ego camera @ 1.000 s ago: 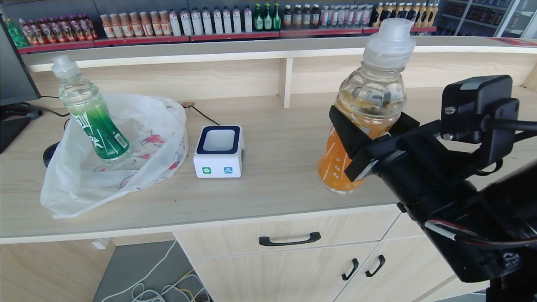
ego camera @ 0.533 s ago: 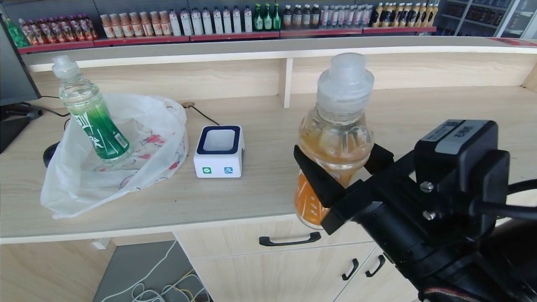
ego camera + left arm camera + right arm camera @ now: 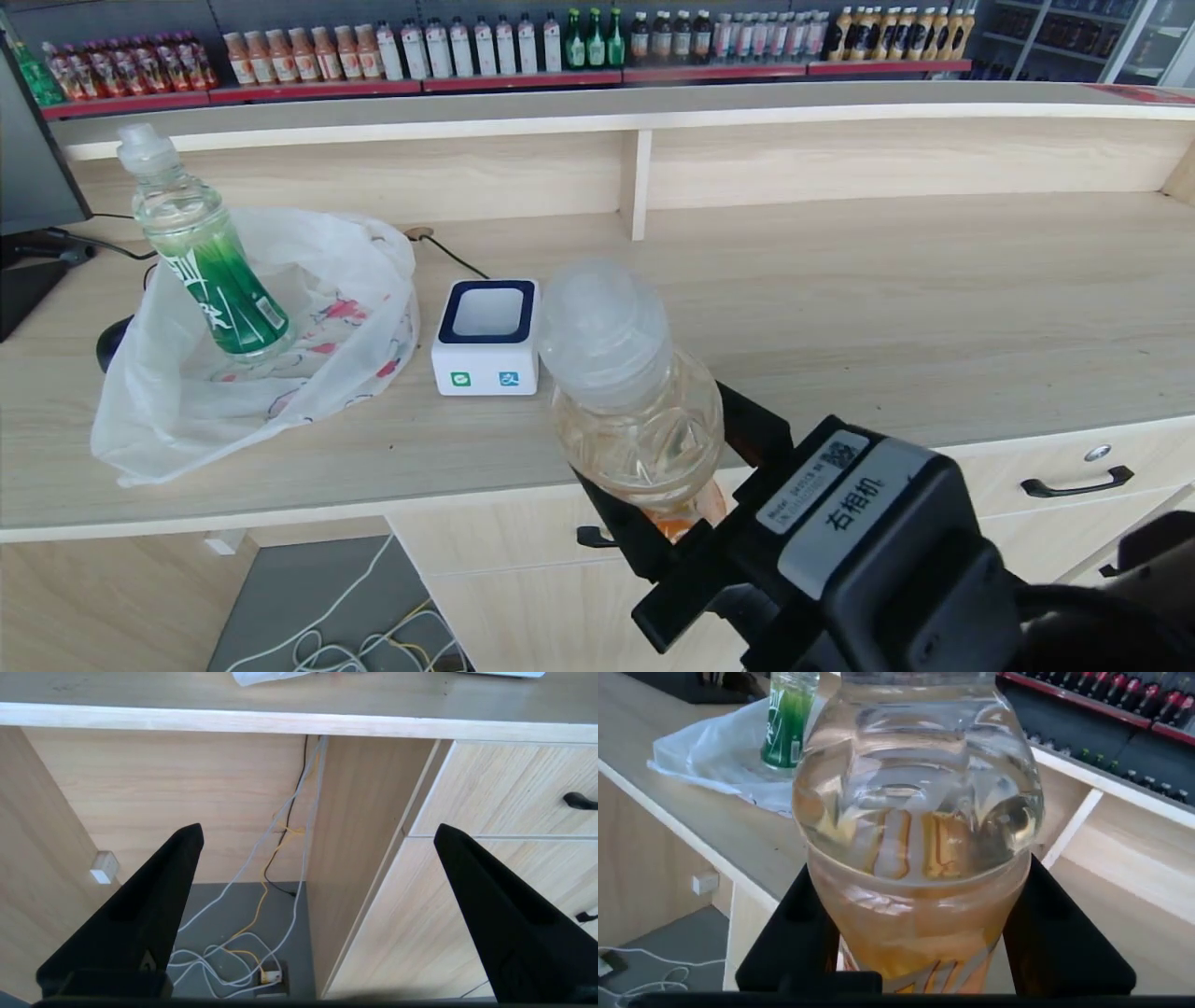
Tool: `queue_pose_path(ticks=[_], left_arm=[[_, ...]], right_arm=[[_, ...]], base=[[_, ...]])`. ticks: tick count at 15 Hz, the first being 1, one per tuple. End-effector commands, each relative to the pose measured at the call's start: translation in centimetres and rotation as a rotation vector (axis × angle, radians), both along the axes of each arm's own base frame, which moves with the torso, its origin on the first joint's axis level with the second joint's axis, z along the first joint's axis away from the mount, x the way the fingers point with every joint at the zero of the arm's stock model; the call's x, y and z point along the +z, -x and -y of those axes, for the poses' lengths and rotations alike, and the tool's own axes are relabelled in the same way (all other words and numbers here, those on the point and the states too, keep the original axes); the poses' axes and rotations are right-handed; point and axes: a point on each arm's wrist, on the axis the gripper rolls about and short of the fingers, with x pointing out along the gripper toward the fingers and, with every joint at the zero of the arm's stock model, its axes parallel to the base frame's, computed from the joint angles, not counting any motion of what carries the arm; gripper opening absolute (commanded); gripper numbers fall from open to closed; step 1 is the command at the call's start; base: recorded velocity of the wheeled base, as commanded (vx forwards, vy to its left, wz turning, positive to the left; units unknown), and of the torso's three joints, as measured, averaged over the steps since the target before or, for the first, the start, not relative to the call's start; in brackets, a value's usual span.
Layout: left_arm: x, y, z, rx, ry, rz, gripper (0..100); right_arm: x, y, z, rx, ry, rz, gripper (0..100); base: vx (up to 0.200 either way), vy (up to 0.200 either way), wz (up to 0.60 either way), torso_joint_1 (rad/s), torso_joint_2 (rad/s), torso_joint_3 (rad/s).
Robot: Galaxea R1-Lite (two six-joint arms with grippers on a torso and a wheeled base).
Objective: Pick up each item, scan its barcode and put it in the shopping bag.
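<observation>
While the R gripper [image 3: 665, 471] is clamping the orange bottle [image 3: 635, 411] round its middle, w/ a black finger on each side, the bottle is hanging in the air off the bench [image 3: 887, 317], by the front edge, cap up and leaning a bit toward the robot's left. From the head cam the scanner [image 3: 487, 338] is sitting on the bench just left of the bottle's cap, window facing up. Farther left the bag [image 3: 355, 280] is lying open on the bench, and a green bottle [image 3: 210, 271] is standing tilted inside it, cap leaning left. Meanwhile the L gripper [image 3: 318, 924] is hanging below bench level w/ jaws spread wide, pointing at the gap under the bench where cables [image 3: 271, 905] are trailing down to the floor, next to a drawer front [image 3: 505, 793]. At the back of the room, shelves [image 3: 597, 70] of drinks are running across.
</observation>
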Motion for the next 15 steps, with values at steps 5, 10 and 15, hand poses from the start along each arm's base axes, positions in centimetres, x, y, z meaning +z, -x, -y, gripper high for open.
queue_pose_path(ticks=[5,10,15], left_arm=[[0.0,0.0,0.0,0.000,0.000,0.000,100],[0.0,0.0,0.0,0.000,0.000,0.000,100],[0.0,0.0,0.0,0.000,0.000,0.000,100]], right_arm=[[1.3,2.6,0.8,-0.058,0.215,0.254,0],[1.1,5.2,0.1,-0.059,0.333,0.364,0],[1.0,8.2,-0.5,-0.041,0.423,0.467,0]], base=[[0.000,0.000,0.00,0.000,0.00,0.000],[0.000,0.000,0.00,0.000,0.00,0.000],[0.000,0.000,0.00,0.000,0.00,0.000]])
